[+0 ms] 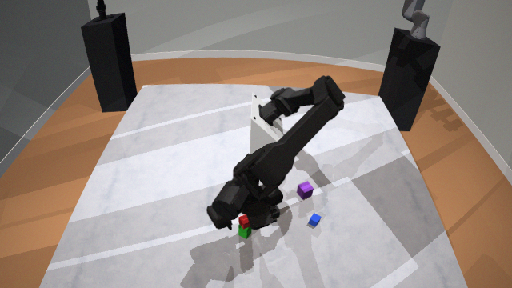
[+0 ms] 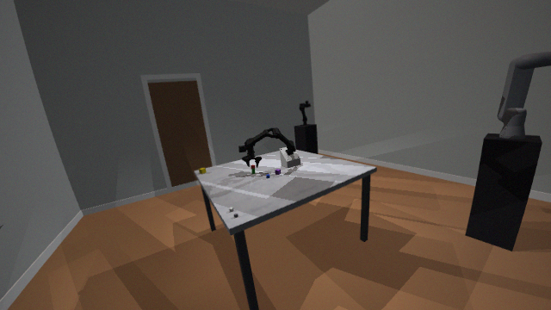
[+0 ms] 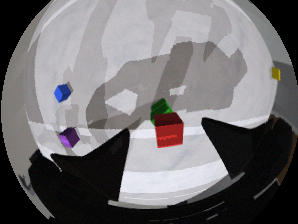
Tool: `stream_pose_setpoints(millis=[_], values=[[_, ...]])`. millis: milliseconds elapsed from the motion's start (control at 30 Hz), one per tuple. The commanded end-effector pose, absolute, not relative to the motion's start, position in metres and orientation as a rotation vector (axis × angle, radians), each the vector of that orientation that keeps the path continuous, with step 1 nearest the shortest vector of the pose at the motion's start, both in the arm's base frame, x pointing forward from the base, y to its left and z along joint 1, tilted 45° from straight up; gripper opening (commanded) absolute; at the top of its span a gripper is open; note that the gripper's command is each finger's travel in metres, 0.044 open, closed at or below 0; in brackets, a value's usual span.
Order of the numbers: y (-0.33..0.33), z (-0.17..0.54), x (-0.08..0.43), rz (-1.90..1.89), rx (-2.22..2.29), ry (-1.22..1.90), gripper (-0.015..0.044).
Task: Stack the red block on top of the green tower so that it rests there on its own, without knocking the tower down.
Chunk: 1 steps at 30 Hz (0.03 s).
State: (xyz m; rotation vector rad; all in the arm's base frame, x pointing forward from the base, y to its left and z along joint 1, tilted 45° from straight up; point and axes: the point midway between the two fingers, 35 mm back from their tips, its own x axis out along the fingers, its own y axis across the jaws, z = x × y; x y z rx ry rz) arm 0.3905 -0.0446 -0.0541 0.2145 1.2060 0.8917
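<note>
One red block point(image 1: 244, 221) is seen stacked on green tower point(image 1: 245, 231) | gripper point(image 1: 245, 224) is spread wide, nothing held | fingers are set either side of block

The red block point(image 3: 168, 128) hides most of the green tower point(image 3: 160, 108).

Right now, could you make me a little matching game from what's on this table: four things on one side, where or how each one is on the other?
Things:
1. red block
2. green block
3. purple block
4. fingers

States:
a. spread wide, holding nothing
b. on the table, under another block
c. on top of the green block
d. alone on the table beside the arm

Pairs: 1-c, 2-b, 3-d, 4-a
</note>
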Motion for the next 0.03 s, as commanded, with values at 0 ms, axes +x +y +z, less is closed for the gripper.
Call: stream_pose_setpoints(millis=[0], values=[[-0.0445,-0.0543,0.3905,0.892,0.215,1.206,0.0440]])
